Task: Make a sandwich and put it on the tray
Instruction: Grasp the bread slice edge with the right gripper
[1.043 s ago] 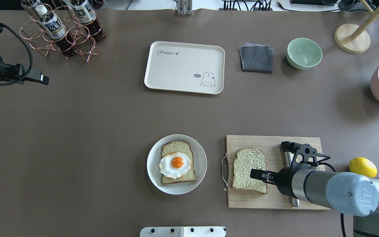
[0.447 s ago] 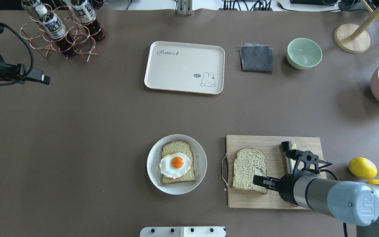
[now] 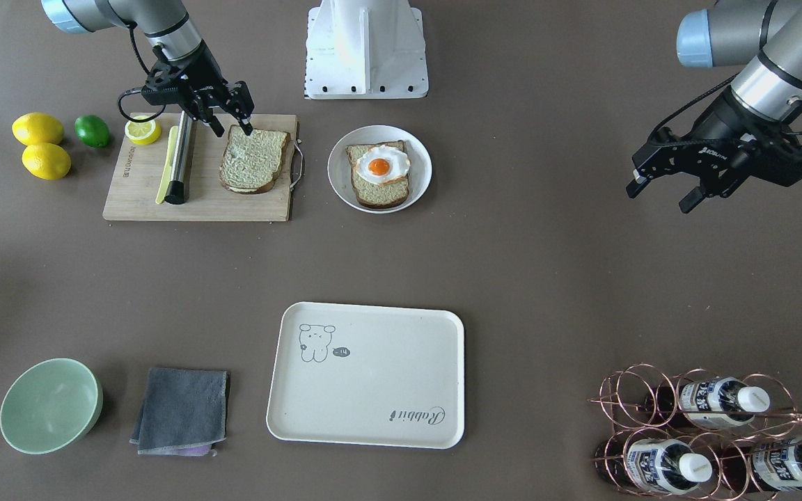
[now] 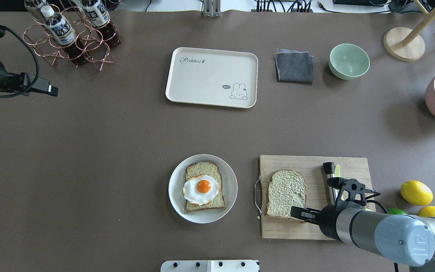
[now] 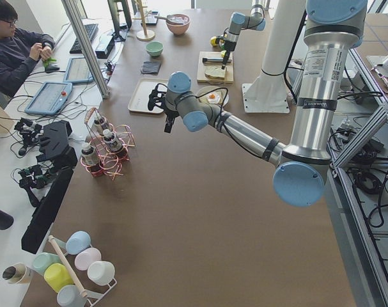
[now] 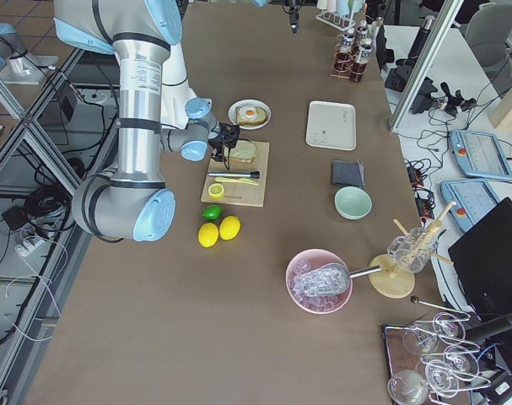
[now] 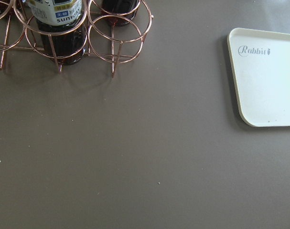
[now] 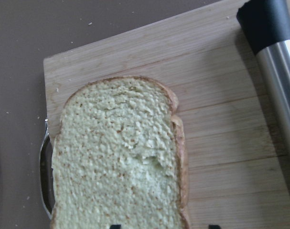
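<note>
Clock read on the overhead view, 12 o'clock pointing away from the robot.

Starting at the right pincer (image 4: 313, 196): gapes wide, grips nothing, hangs low over the 5 o'clock corner of a bare square toast slice with dark brown crust (image 4: 286, 192). Puts one fingertip (image 4: 296, 210) at the slice's 6 o'clock edge and the other past the crust, over wood; cannot tell whether either touches.

Finds that bare slice lying flat on the 9 o'clock half of a rectangular wooden cutting board (image 4: 308, 163). Shares the board, at the slice's 3 o'clock, with a steel bar with a black tip (image 4: 329, 174), a thin yellow-green strip (image 3: 166, 167) just beside it, and a cut lemon half (image 3: 143, 130). Off the board at 3 o'clock: two whole yellow lemons (image 4: 416, 192) and a green lime (image 4: 397, 211).

At 9 o'clock of the board, near it: a round white plate (image 4: 174, 196) carrying a second toast slice (image 4: 202, 168), topped by a white fried egg with orange yolk (image 4: 202, 187).

At 12 o'clock of the plate, well apart from both slices: a flat cream rectangular tray with a grey animal drawing and "Rabbit" script (image 4: 212, 75). At its 3 o'clock, a folded grey cloth (image 4: 294, 67), then a pale green bowl (image 4: 349, 61).

Over at the left pincer (image 3: 658, 197): stands spread, holds nothing, hovers above the brown worktop (image 4: 89, 158) near its 9 o'clock edge, with a copper wire rack of dark bottles (image 4: 89, 49) at its 1 o'clock.
</note>
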Controlling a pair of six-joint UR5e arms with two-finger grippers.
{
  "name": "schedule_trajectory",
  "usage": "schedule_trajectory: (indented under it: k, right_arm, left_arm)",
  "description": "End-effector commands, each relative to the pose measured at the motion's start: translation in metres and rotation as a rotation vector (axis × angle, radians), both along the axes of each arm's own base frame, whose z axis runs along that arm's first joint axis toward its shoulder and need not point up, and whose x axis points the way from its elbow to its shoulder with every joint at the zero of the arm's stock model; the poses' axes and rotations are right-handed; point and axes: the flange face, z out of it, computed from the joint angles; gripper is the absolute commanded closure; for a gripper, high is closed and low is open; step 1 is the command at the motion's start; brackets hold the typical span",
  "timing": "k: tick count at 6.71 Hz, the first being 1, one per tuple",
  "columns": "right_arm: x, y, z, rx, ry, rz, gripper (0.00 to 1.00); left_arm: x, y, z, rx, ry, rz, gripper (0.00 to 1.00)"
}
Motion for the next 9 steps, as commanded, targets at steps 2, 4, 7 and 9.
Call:
schedule_trajectory:
  k: [2,4,7,9]
  right_arm:
    - [-0.0041,0.0065,0.0003,-0.001,-0.001,0.007,0.39]
    - [-0.0053,0.0083,0.001,-0.001,0.0,0.004,0.39]
    - [-0.0083,0.0093,-0.0024,0.002,-0.007,0.001,0.82]
    - [-0.0066,0.0081,-0.0009,0.01,0.0,0.005,1.0]
  left_arm:
    - [0.0001,-0.0002,0.0003,-0.001,0.0,0.0,0.02]
    - [0.0001,-0.0002,0.0003,-0.001,0.0,0.0,0.02]
    - [0.0005,-0.0008,0.0003,-0.001,0.0,0.0,0.02]
    - [0.0008,-0.0013,0.0002,0.001,-0.001,0.001,0.02]
